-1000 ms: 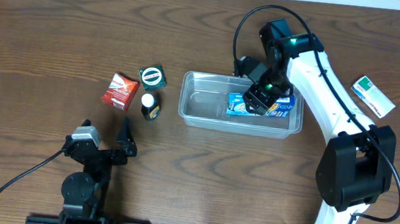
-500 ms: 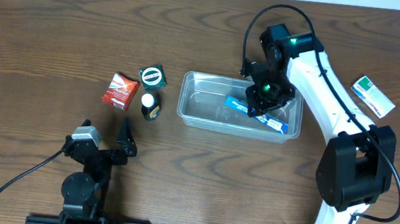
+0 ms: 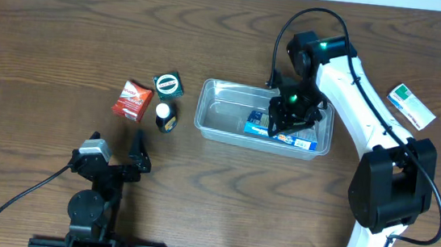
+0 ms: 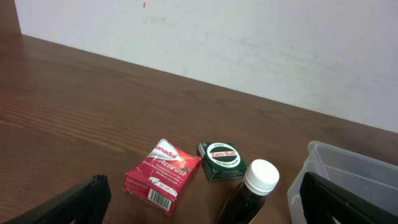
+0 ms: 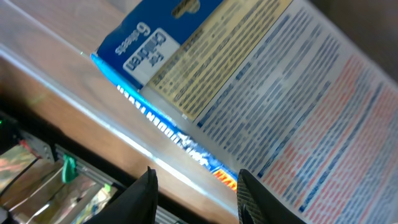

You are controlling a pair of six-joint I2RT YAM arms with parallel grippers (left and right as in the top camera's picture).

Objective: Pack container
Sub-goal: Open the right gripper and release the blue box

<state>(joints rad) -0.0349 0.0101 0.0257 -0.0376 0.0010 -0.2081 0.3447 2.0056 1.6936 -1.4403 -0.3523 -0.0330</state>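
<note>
Container sits mid-table, long axis left to right, directly under my right gripper. Its fingers stand apart over the blue box lying lengthwise inside. My left gripper gapes wide, well away.

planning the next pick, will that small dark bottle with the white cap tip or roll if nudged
Probably tippy: the bottle stands upright, taller than wide. Its round cap suggests a round body that could roll once down. It looks glossy, so maybe slippery.
</note>
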